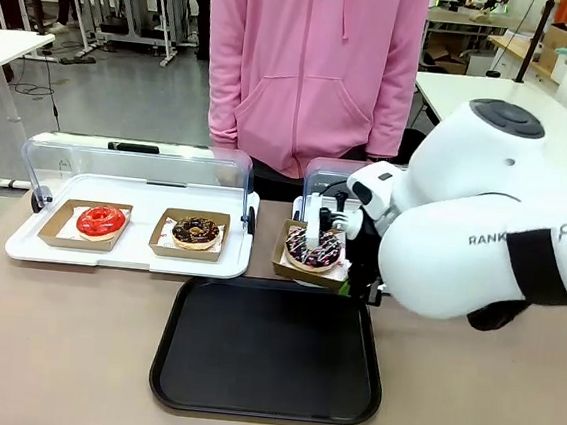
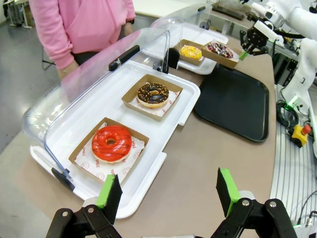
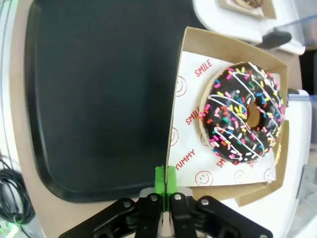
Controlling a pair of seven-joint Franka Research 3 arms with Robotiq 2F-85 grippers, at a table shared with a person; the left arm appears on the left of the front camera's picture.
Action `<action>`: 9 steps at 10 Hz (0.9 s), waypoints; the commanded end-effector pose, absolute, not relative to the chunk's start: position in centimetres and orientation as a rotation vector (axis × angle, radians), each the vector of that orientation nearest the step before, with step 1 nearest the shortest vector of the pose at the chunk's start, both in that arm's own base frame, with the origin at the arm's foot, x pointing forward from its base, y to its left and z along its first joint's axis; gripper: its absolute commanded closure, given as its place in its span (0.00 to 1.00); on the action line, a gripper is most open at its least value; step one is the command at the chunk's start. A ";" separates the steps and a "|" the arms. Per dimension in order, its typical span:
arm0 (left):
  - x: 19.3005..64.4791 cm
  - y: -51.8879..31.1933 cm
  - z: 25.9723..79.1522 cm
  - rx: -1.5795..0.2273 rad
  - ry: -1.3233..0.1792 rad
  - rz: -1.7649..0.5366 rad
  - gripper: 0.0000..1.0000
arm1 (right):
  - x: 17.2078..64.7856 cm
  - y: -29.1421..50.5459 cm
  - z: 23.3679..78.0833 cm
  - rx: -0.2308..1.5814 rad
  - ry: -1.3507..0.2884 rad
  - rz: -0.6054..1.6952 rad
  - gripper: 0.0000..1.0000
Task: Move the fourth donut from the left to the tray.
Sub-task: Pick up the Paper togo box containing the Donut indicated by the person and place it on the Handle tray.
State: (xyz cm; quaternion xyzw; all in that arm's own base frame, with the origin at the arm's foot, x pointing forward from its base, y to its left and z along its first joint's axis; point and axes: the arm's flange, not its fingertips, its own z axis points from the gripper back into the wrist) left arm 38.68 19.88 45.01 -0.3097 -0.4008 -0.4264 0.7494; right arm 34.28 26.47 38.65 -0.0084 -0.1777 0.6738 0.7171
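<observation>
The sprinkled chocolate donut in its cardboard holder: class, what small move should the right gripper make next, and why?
Probably carry it toward the robot, over the black tray. The right gripper is shut on the holder's wall, and the sprinkled donut sits at the tray's far edge, beside it, not yet over it.

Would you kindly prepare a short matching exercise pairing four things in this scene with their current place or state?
1. fourth donut
2. tray
3. left gripper
4. red donut

a. jaws open above the table
b. bare, nothing on it
c. in a holder pinched at its edge by the right gripper
d. in the white display tray

Pairs: 1-c, 2-b, 3-a, 4-d
</observation>
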 end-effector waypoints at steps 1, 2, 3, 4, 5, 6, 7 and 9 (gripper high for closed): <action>38.6 19.9 45.2 -0.685 -0.890 -0.944 0.00 | 30.3 27.0 36.8 -0.046 -0.408 1.465 0.98; 38.6 19.9 45.2 -0.685 -0.890 -0.944 0.00 | 29.1 27.8 36.4 -0.049 -0.421 1.469 0.98; 38.6 19.9 45.2 -0.685 -0.890 -0.944 0.00 | 28.4 28.4 35.9 -0.063 -0.421 1.474 0.98; 38.6 19.9 45.2 -0.685 -0.890 -0.944 0.00 | 27.6 29.0 35.3 -0.078 -0.405 1.503 0.98; 38.6 19.9 45.2 -0.685 -0.890 -0.944 0.00 | 26.9 29.7 34.4 -0.082 -0.383 1.530 0.98; 38.6 19.9 45.2 -0.685 -0.890 -0.944 0.00 | 26.2 30.1 33.7 -0.090 -0.367 1.547 0.98; 38.6 19.9 45.2 -0.685 -0.890 -0.944 0.00 | 25.8 30.3 33.1 -0.093 -0.360 1.567 0.98; 38.6 19.9 45.2 -0.685 -0.890 -0.944 0.00 | 24.9 30.6 32.1 -0.078 -0.340 1.587 0.98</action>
